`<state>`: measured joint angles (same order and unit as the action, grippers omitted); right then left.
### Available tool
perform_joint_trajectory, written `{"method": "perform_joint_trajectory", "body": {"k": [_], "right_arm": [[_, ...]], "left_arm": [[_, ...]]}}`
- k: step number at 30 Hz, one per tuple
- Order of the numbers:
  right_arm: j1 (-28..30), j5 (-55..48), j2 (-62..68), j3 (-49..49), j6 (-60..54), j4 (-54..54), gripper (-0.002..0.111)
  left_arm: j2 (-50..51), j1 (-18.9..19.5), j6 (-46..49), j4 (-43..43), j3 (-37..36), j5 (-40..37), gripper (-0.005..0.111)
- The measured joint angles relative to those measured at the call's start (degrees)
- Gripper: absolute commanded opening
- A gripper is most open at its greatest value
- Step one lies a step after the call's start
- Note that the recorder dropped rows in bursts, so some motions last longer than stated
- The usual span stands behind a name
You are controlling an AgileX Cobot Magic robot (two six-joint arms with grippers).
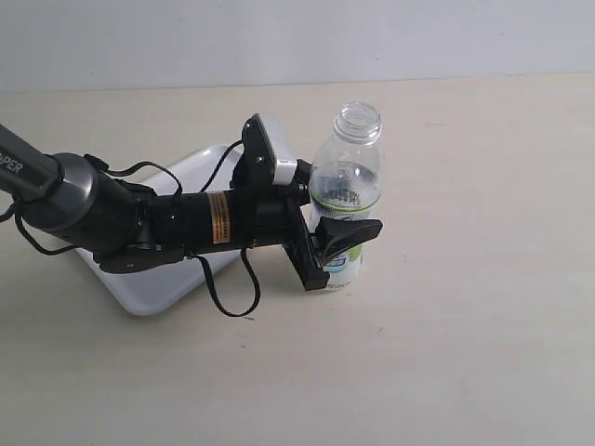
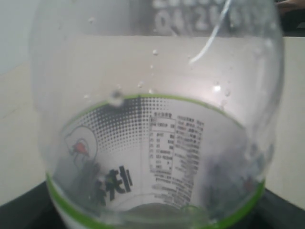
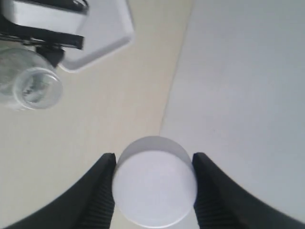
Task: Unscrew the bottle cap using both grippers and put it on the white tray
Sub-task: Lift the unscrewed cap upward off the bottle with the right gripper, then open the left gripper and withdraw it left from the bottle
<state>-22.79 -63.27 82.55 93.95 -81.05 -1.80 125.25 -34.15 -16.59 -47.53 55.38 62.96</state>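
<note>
The clear bottle (image 1: 345, 177) with its green-and-white label is held upright above the table, its neck open with no cap on it. My left gripper (image 1: 339, 243) is shut on the bottle's lower body; the bottle (image 2: 157, 143) fills the left wrist view. The white bottle cap (image 3: 155, 188) sits between the ribbed black fingers (image 3: 100, 195) of my right gripper (image 3: 155, 191), which is shut on it, high above the table. From there the open bottle (image 3: 35, 88) shows far below, beside a corner of the white tray (image 3: 102, 36). The right gripper is out of the exterior view.
The white tray (image 1: 153, 293) lies on the table under and behind my left arm (image 1: 112, 214), left of the bottle. A pale wall stands behind the beige table.
</note>
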Motion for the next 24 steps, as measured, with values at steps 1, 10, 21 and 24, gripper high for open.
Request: {"method": "perform_joint_trajectory", "body": {"k": [1,10,21,24], "right_arm": [[1.24,0.83,0.34,0.46,1.43,0.23,0.0],[9.01,8.06,10.34,1.02,16.11,-3.74,0.0],[9.89,16.85,21.02,2.11,29.56,-6.34,0.0],[10.13,16.27,21.83,4.91,33.14,-7.29,0.0]], "left_arm": [[0.0,0.0,-0.59,0.1,0.0,0.0,0.039],[0.0,0.0,-1.6,1.42,0.0,-0.11,0.039],[0.0,0.0,-0.34,1.31,-0.69,0.04,0.039],[0.0,0.0,-0.06,0.93,-0.69,0.25,0.039]]}}
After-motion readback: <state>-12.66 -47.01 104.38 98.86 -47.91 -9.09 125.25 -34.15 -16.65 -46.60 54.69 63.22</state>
